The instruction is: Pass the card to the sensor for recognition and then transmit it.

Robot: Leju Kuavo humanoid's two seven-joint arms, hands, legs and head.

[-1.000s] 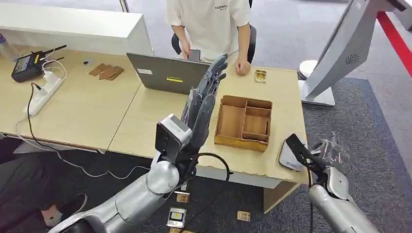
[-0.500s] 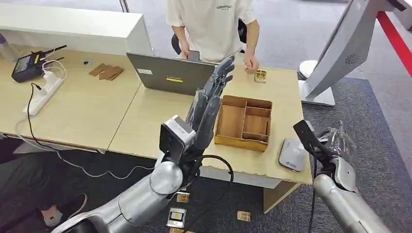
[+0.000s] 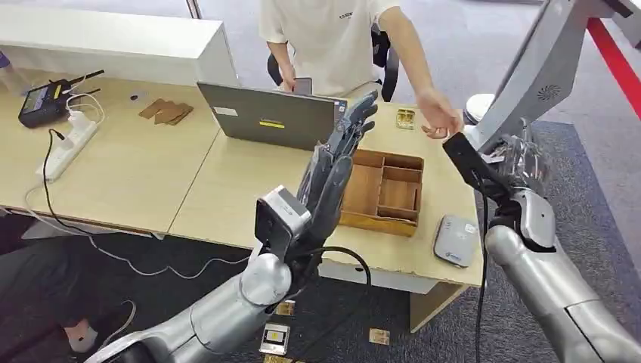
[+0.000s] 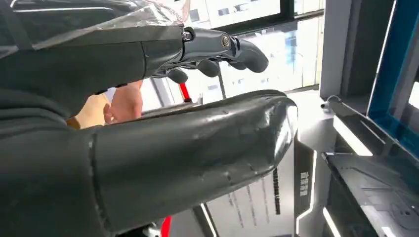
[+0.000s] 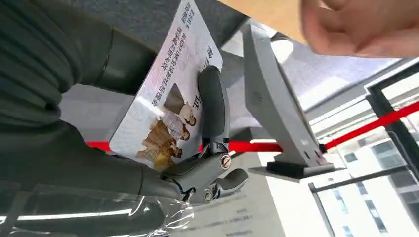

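My right hand [image 3: 521, 172] is raised over the table's right edge and pinches a white printed card [image 5: 168, 94] between thumb and a finger [image 5: 211, 106]. A person's hand [image 3: 440, 121] reaches out just beside it, not touching the card; the same hand [image 5: 365, 24] sits at the top right, off to the right of the card, in the right wrist view. The grey sensor pad [image 3: 454, 240] lies on the table's front right corner, below and nearer than my right hand. My left hand [image 3: 336, 162] stands upright over the table's middle, fingers straight and holding nothing [image 4: 188, 148].
A wooden compartment tray [image 3: 382, 219] sits left of the sensor, behind it an open laptop [image 3: 264, 113]. A white screen on a stand [image 3: 529, 76] rises at the right. A small card [image 3: 406, 118] lies at the table's far edge. Cards [image 3: 274, 338] lie on the floor.
My right hand has risen with the card from beside the sensor up toward the person. The person's hand has left the table and swung right to meet it. My left hand shifted slightly right.
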